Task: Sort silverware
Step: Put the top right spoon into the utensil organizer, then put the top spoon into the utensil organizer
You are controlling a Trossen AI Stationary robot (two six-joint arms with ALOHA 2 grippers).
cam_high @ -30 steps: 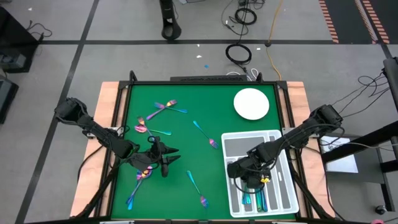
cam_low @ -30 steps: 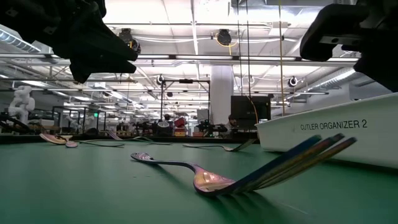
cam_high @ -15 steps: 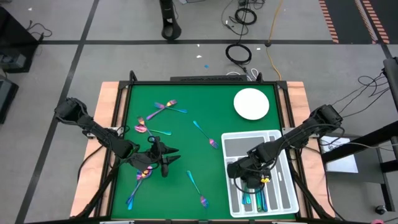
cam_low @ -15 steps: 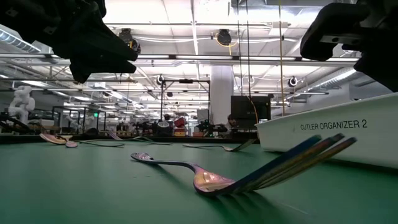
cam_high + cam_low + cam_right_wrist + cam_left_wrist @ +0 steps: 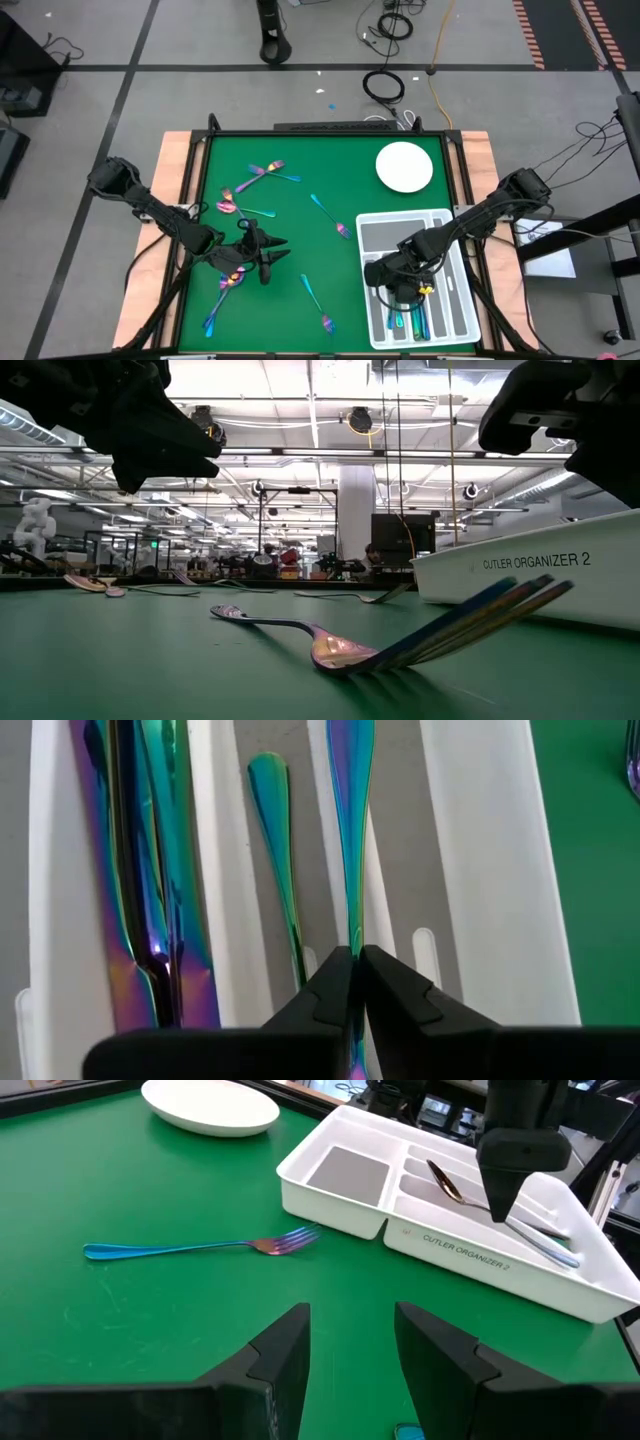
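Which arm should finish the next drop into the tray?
Right. Its claw is shut on a utensil directly over the white tray slots, so it likely only needs to release. The left claw is open and empty over the green mat, away from the tray.

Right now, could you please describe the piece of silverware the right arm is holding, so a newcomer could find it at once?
Start at the white tray on the green table's right side. Over it hangs the right gripper, jaws shut on a slim iridescent utensil handle. Unlike the pieces lying flat in the tray's slots, this one sits directly between the jaws.
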